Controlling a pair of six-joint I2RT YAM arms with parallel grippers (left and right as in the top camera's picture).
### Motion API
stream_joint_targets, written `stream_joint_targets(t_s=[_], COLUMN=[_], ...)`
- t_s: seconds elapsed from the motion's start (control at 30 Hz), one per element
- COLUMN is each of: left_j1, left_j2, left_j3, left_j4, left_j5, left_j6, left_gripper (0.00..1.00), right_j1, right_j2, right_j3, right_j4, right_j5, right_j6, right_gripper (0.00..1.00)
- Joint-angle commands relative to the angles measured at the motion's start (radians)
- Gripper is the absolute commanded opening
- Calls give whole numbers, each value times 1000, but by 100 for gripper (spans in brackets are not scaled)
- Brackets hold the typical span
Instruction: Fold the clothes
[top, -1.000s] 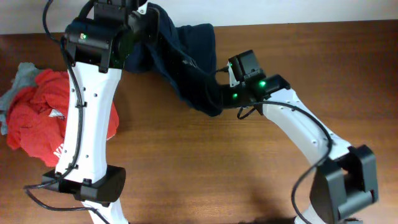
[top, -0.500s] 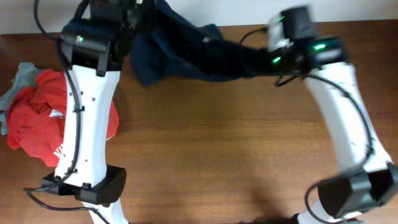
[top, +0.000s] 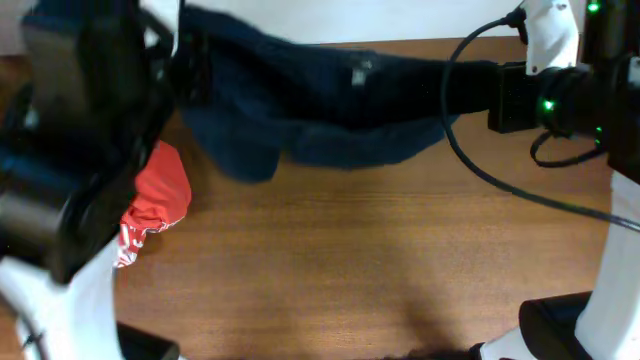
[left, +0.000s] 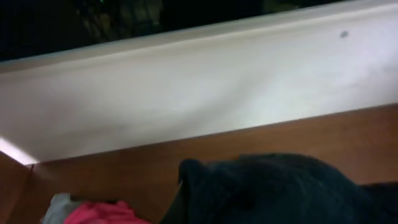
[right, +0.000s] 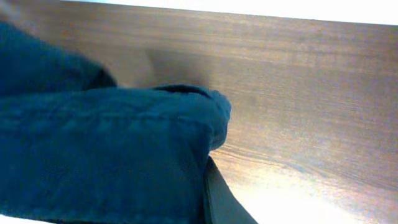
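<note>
Fingers (right: 225, 202) of the right gripper (right: 208, 183) pinch one end of the navy garment (top: 320, 100), which hangs stretched above the table (top: 380, 260) between both arms. The left gripper (top: 185, 55) is blurred at the other end, but it grips the cloth. No fold shows yet, and the red clothes (top: 160, 195) lie heaped, so nearly all the folding seems left. No container is in view.
</note>
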Motion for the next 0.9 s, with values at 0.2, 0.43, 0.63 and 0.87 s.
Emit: stream_joint_targets(t_s=[0.2, 0.43, 0.63, 0.87], left_j1=[-87, -87, -87, -87], left_j2=[-57, 17, 158, 351], left_j3=[18, -24, -64, -68], left_j4=[-243, -309, -291, -181], left_j5=[-35, -77, -139, -227], left_j6=[-164, -268, -276, -282], left_gripper=[1, 1, 1, 1], right_j1=[-6, -8, -8, -8], right_j2=[-180, -233, -109, 39], right_j3=[8, -233, -350, -350], right_j4=[-6, -6, 6, 150], right_j5=[-28, 63, 105, 148], right_j6=[24, 48, 48, 43], right_gripper=[4, 4, 4, 4])
